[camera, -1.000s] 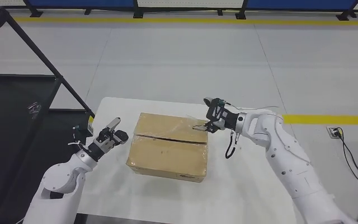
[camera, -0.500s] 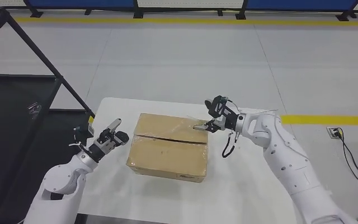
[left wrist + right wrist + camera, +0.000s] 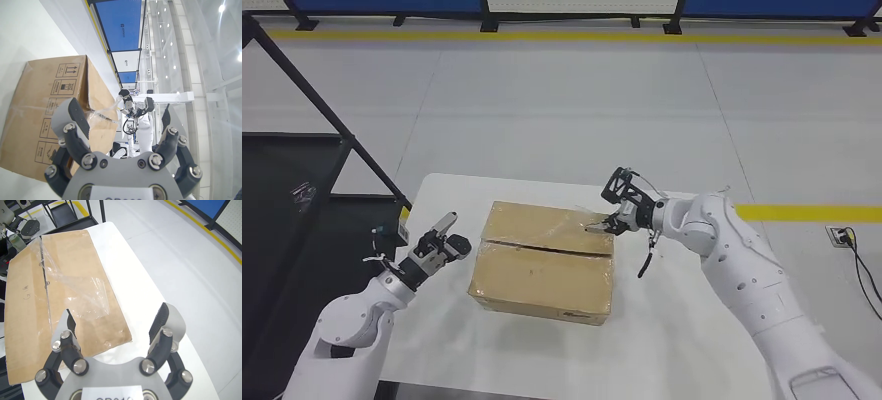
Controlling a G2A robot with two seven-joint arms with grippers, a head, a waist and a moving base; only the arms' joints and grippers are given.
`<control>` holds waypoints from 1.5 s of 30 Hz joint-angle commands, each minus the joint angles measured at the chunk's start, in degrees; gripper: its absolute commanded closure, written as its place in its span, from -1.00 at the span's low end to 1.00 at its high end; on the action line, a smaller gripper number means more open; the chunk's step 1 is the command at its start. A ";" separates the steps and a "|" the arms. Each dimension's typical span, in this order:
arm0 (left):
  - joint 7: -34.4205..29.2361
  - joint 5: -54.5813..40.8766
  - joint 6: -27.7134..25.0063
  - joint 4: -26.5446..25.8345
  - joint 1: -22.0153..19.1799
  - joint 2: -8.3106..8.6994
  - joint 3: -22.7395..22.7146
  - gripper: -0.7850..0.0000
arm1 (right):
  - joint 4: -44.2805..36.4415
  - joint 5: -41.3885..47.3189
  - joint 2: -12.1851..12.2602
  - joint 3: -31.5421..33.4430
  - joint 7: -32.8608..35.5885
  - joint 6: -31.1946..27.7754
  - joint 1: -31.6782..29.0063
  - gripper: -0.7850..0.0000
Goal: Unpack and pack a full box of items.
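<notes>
Cardboard box [image 3: 542, 262], flaps shut, mid-bench [image 3: 682, 330], clear tape [image 3: 83, 294] half-lifted off seam; right gripper [image 3: 114, 308] fingers wide over one corner, left gripper [image 3: 120, 105] fingers wide beside opposite end; risk: tape tears or re-sticks, unbraced box slides.

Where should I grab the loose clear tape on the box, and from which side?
Pinch the crumpled free flap of the tape, at the box end beside the right gripper, likely coming from that end; it lifts off the cardboard there.
</notes>
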 commanded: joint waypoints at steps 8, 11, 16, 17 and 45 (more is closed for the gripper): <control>0.17 -0.30 -0.31 0.16 0.25 0.10 -0.16 -1.00 | 3.80 1.54 -1.10 -1.82 -0.21 -0.13 2.12 -0.32; 0.27 -0.40 -0.46 0.14 0.40 0.14 -0.30 -1.00 | 5.10 2.04 -1.51 -2.56 0.14 -0.78 2.87 -0.29; 0.51 -0.50 -0.63 0.24 0.63 0.20 -0.48 -1.00 | 6.80 2.25 -2.13 -3.93 0.66 -2.84 4.06 -0.22; 0.53 -0.58 -0.57 0.30 0.66 0.20 -0.49 -1.00 | 7.05 2.16 -2.24 -4.22 0.87 -3.12 4.26 -0.22; 0.23 -0.39 -0.28 0.32 0.45 0.42 0.15 -1.00 | 1.98 -12.25 -0.85 -3.91 -16.84 -4.85 2.13 1.00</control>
